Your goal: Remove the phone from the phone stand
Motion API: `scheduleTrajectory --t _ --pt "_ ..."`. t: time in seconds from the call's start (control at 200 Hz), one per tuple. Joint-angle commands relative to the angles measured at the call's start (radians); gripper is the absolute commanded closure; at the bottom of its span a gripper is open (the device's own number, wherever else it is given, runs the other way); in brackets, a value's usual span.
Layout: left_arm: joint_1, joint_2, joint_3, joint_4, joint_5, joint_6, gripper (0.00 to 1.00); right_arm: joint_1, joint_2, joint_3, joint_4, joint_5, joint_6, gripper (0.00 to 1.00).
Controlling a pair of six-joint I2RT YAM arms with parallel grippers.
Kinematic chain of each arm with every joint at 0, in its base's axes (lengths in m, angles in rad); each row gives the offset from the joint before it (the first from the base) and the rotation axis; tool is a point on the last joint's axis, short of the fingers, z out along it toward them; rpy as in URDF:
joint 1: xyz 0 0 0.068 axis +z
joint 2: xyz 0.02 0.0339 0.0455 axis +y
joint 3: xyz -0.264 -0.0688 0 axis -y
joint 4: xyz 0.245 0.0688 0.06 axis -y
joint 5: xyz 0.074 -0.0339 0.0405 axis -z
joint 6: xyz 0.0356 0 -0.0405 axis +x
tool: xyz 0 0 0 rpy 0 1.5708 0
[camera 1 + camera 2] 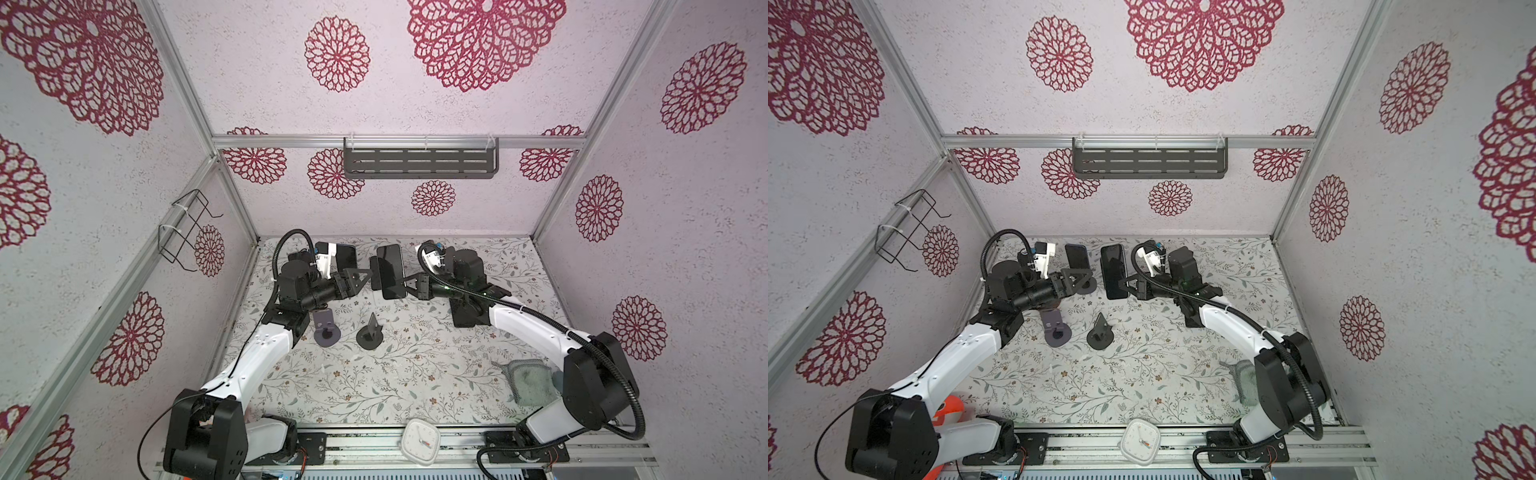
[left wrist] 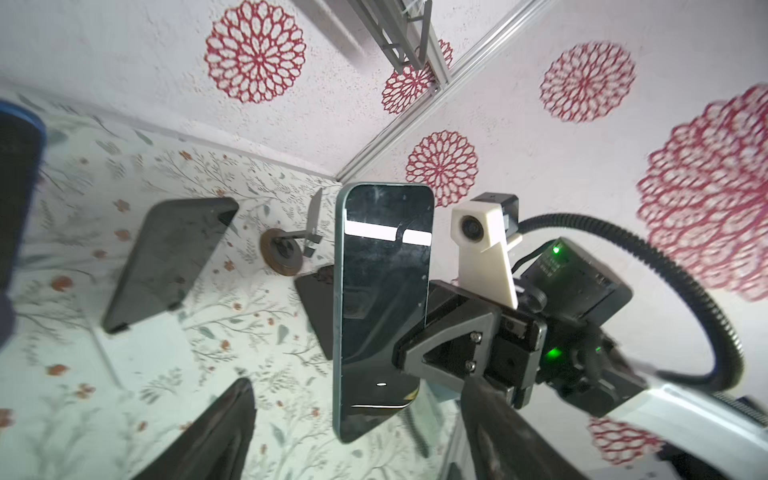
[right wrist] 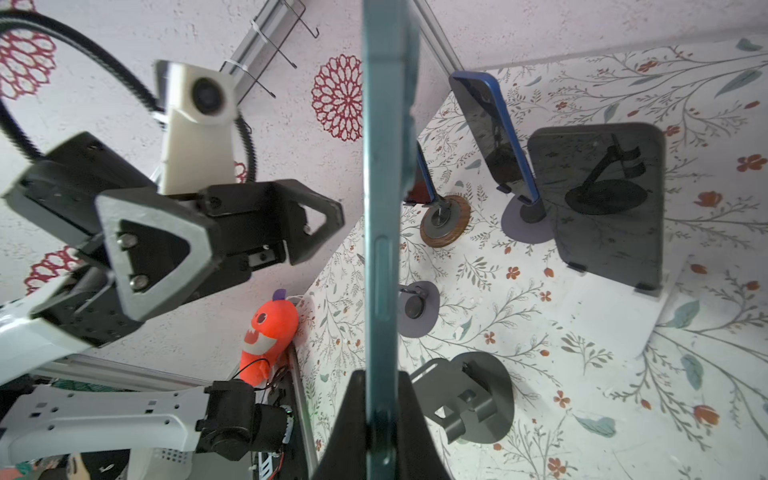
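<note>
My right gripper (image 1: 405,284) is clamped tight on the teal phone (image 1: 390,272), gripping its right long edge. The phone is in the air over the floral table (image 1: 415,374), at mid-frame in both top views. My left gripper (image 1: 358,279) sits just left of it, jaws spread wide, holding nothing, not touching. The dark phone stand (image 1: 369,334) is lower in the frame, well apart from the phone.

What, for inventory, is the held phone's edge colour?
Teal; the phone shows it best in the right wrist view.
</note>
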State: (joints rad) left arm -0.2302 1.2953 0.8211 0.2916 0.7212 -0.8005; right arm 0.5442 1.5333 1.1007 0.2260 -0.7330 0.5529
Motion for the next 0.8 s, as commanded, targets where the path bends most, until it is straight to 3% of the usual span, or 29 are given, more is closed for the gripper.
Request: scheduleTrajectory --t 0.0,0.165,0.39,0.565,0.796 --pt "-0.015 0.02 -0.008 0.191 0.066 -0.079 0.09 0.001 -0.05 0.021 0.15 -0.094 0.054 1.0" --pt "-0.016 0.056 -0.013 0.266 0.077 -0.123 0.15 0.002 -0.022 -0.004 0.316 -0.161 0.172 1.0" --pt "-0.047 0.078 0.006 0.27 0.048 -0.106 0.27 0.022 0.02 0.0 0.375 -0.182 0.199 1.0" --pt "-0.055 0.096 0.009 0.348 0.045 -0.157 0.46 0.03 0.059 0.023 0.389 -0.207 0.215 1.0" --pt "-0.08 0.106 0.025 0.346 0.036 -0.166 0.76 0.03 0.107 0.06 0.357 -0.207 0.206 1.0"
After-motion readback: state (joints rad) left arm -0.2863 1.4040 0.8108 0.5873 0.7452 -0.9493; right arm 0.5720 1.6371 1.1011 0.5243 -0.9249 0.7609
